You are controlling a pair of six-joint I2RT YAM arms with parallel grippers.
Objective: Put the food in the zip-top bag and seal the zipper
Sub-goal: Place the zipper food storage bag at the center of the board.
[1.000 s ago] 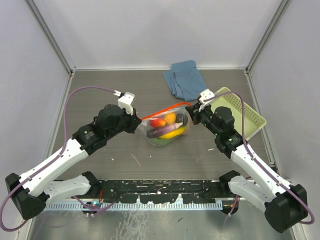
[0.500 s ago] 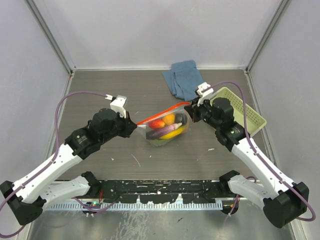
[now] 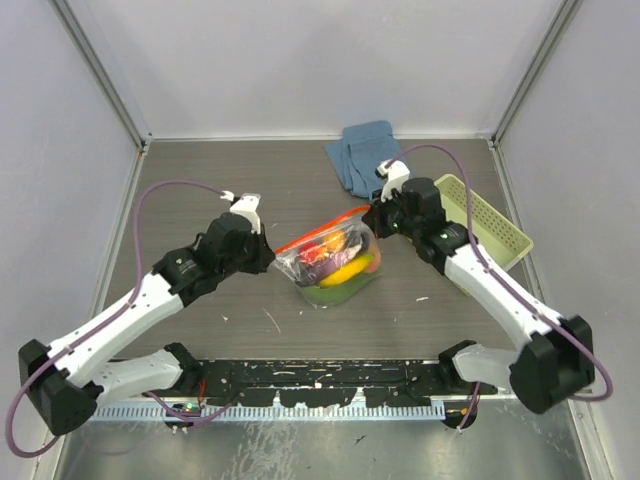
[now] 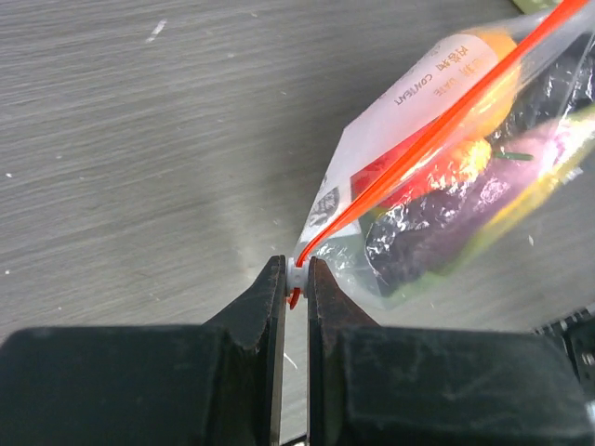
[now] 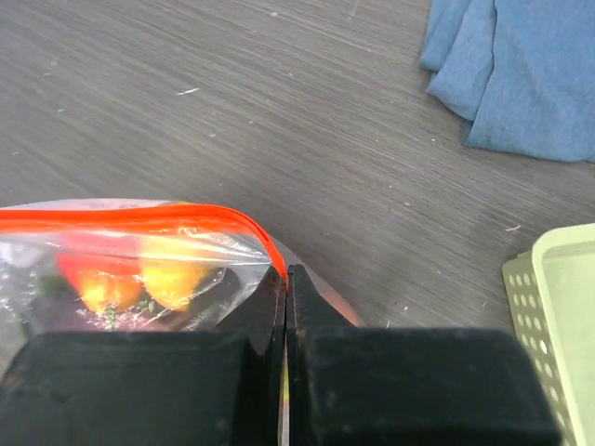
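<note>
The clear bag (image 3: 330, 255) sits in the middle of the desk (image 3: 220, 180), stretched between the two arms, with its orange-red zipper strip (image 3: 320, 227) running taut along the top from one claw to the other. The left claw (image 4: 296, 281) is pinched tight on the near end of that strip, and the small white slider (image 4: 296, 271) shows right between its fingers. The right claw (image 5: 285, 279) is closed on the bag's opposite corner, where the strip curves down and disappears between the pressed-together fingers. From both wrist cameras the strip reads as one single orange line, though I cannot tell from here whether it is sealed along its whole length. The food (image 3: 340, 265) is all inside the bag: a dark purple eggplant (image 4: 428, 223) lies across the middle, an orange fruit (image 4: 497, 84) is up near the strip, a yellow banana (image 3: 348, 270) sits below the eggplant, and something green (image 3: 335, 292) presses against the bottom. Whether the bag's bottom rests on the desk or hangs just above it is not clear. A folded blue cloth (image 3: 365, 160) lies toward the back of the desk, and a pale yellow-green basket (image 3: 490, 225) stands to the right, beside the right arm.
</note>
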